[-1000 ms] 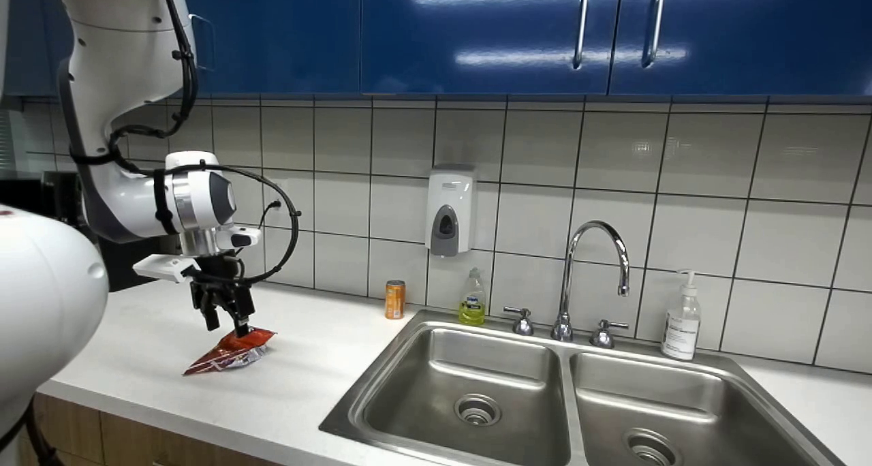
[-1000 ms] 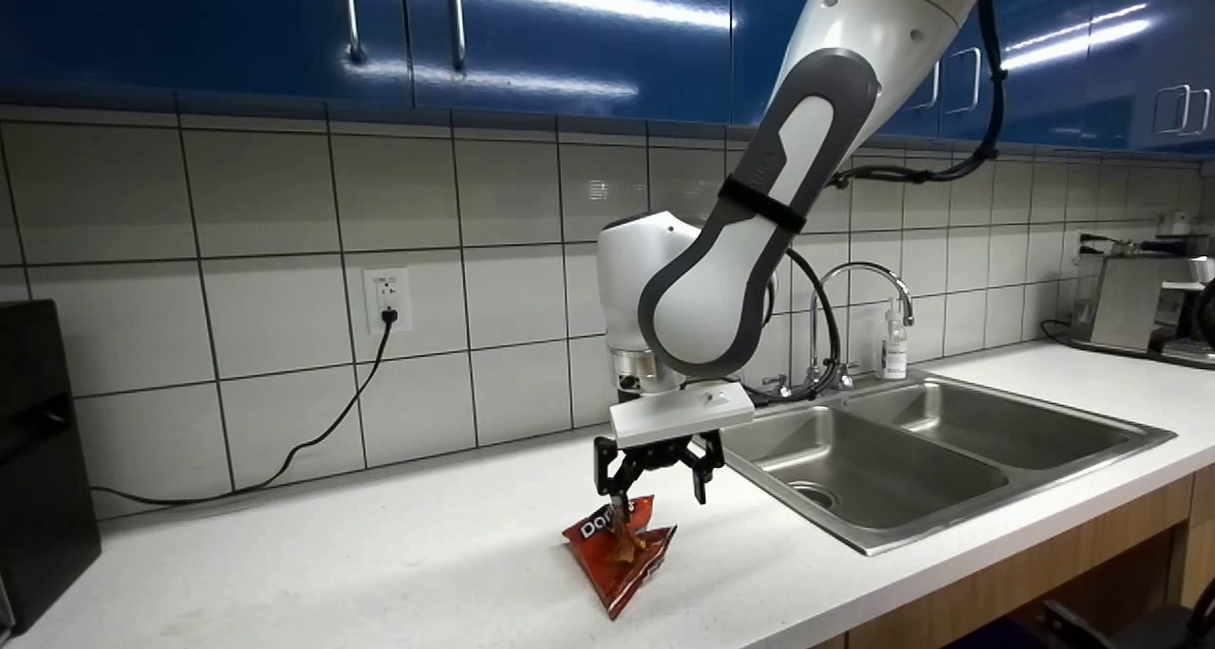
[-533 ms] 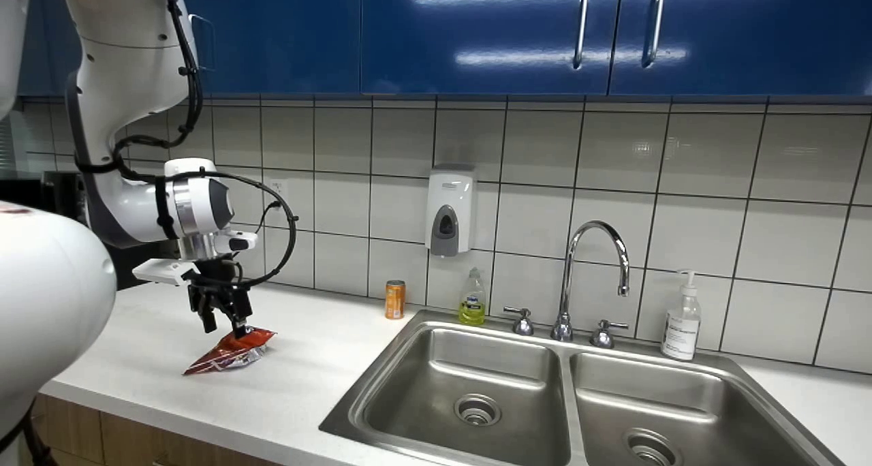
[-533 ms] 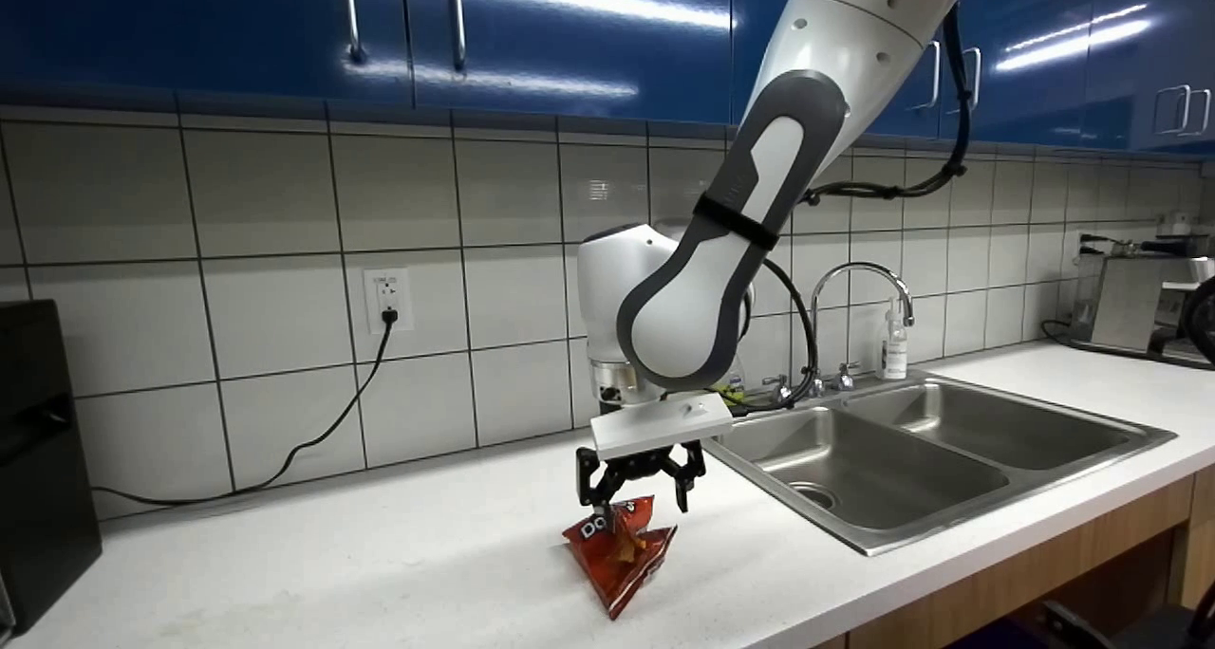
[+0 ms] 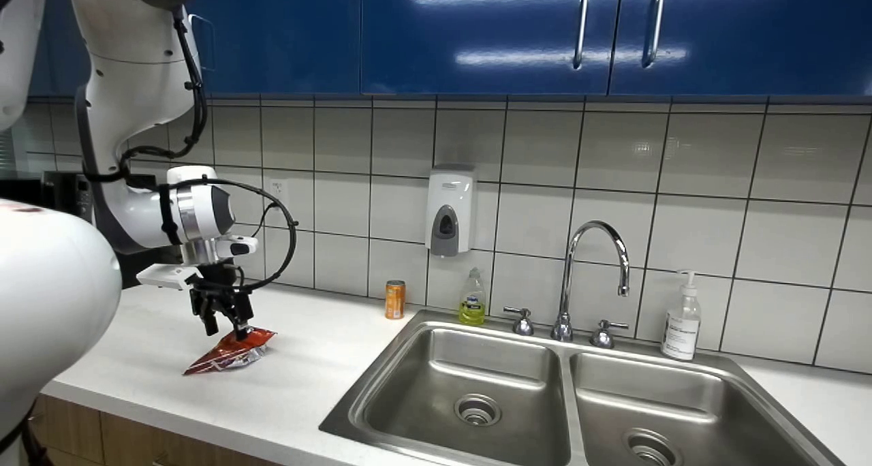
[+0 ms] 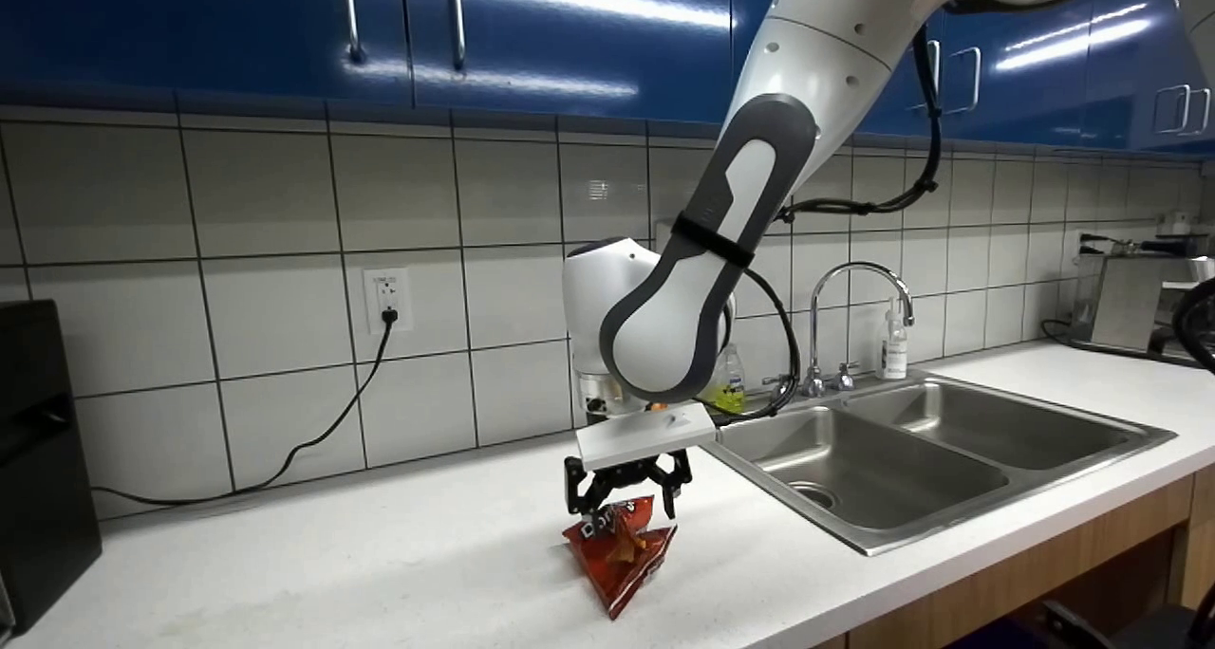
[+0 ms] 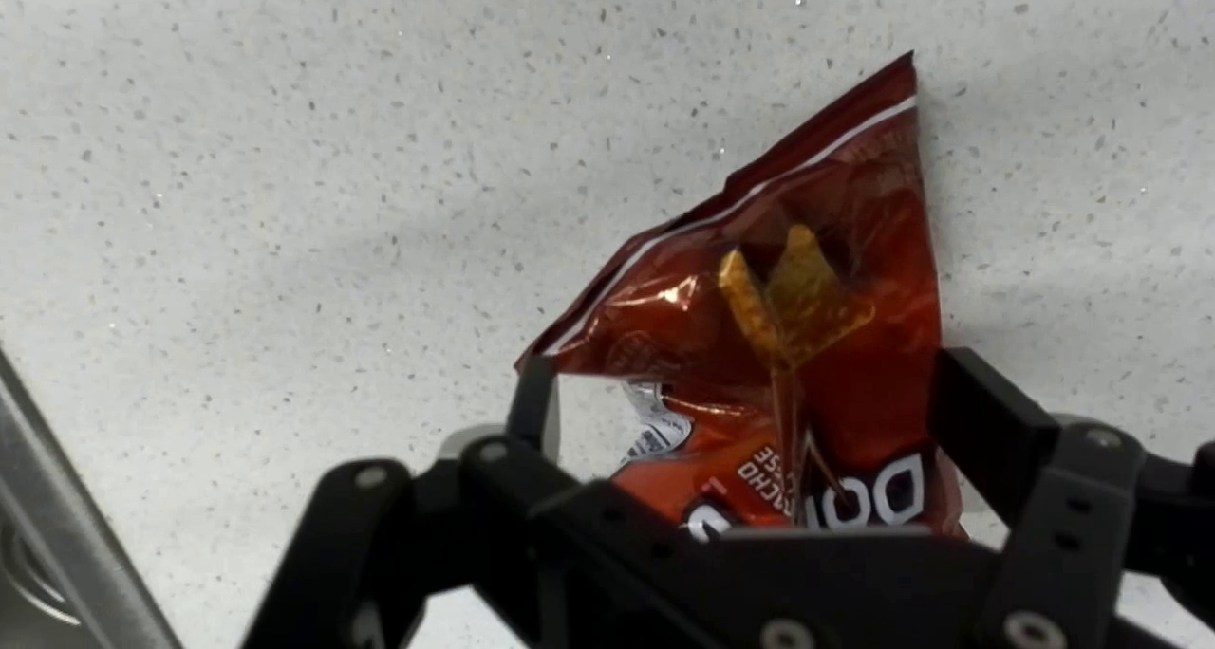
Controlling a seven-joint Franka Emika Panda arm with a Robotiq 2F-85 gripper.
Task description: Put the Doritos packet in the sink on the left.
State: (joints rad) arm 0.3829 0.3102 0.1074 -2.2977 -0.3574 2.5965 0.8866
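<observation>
The red Doritos packet point(image 5: 228, 353) lies crumpled on the white counter, left of the sink; it also shows in an exterior view point(image 6: 622, 564) and in the wrist view point(image 7: 845, 250). My gripper point(image 5: 226, 330) is open just above the packet, pointing down, as an exterior view also shows point(image 6: 630, 519). In the wrist view the open fingers point(image 7: 750, 383) stand at either side of the packet, with nothing held. I cannot tell whether a finger touches it. The left sink basin point(image 5: 409, 398) is the one nearer the packet; its rim shows in the wrist view point(image 7: 57, 497).
An orange can point(image 5: 395, 299) stands on the counter by the wall. A yellow-green soap bottle point(image 5: 472, 302), the tap point(image 5: 565, 296) and a pump bottle point(image 5: 681, 323) stand along the sink's back edge. A black appliance point(image 6: 47, 469) stands at the counter's far end.
My gripper has shifted away from the sink and slightly lower, so its fingers now sit more evenly about the packet. It has stayed open. The packet has not moved.
</observation>
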